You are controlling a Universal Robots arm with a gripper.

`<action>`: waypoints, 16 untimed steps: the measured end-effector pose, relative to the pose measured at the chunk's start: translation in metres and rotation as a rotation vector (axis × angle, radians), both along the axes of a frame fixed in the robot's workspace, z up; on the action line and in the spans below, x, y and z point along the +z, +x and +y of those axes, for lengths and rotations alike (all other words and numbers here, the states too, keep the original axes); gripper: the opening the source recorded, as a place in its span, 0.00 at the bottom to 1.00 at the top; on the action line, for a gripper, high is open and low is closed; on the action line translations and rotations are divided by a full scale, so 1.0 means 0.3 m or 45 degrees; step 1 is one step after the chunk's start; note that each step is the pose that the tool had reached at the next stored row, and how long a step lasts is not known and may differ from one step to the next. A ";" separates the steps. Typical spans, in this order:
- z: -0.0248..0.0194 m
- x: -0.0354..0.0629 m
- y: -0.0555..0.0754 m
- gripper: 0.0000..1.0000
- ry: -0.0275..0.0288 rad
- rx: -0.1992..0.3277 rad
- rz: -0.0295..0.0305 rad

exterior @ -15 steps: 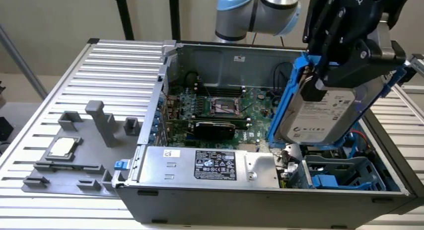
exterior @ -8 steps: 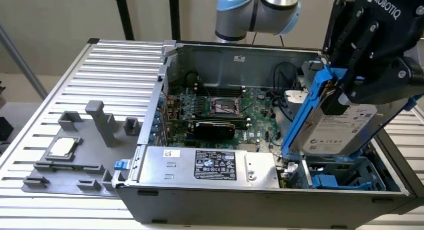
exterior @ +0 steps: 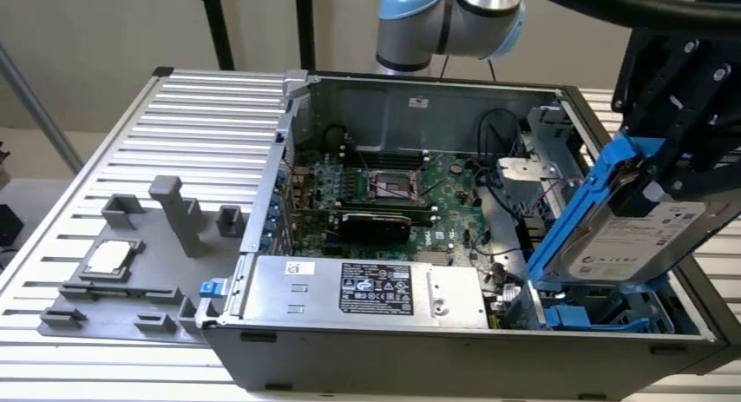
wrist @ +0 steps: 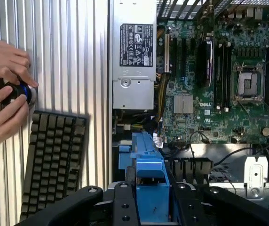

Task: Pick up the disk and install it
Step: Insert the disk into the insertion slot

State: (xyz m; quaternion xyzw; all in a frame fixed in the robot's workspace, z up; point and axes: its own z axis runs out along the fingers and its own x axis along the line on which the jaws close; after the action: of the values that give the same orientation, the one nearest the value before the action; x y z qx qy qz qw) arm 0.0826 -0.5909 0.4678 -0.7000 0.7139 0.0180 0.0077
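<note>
Well, the black two-fingered gripper (exterior: 669, 163) is clamped tight on the upper end of the flat rectangular silver-grey disk (exterior: 634, 233), the one with the white printed label and blue plastic rails along its edges. It holds the disk tilted, lower end down, off the table and over the corner of the open grey metal computer case (exterior: 463, 354) at the exterior view's right. Just beneath the disk's lower end sits the blue plastic drive cage (exterior: 588, 318); I cannot tell whether the disk touches it. Along the near wall of the case lies the silver power supply box (exterior: 364, 289) with a black sticker, and beyond it the green motherboard (exterior: 388, 189) with its bare processor socket. The case stands on a ribbed aluminium table (exterior: 208, 107). To the exterior view's left of the case a grey plastic fixture tray (exterior: 116, 306) rests on the table, with a small square silver chip (exterior: 108, 257) lying in it, well apart from the gripper. From the wrist camera, a person's two hands (wrist: 3, 63) are closed around a small round black knob with a blue ring (wrist: 21, 92), just beside a black keyboard (wrist: 54, 160) lying on the ribbed surface
</note>
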 end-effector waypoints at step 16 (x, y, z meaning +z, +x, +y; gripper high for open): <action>0.000 -0.024 0.081 0.00 -0.0005 0.000 0.0003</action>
State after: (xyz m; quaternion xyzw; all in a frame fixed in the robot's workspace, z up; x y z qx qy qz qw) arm 0.1069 -0.5909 0.4605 -0.7000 0.7139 0.0179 0.0075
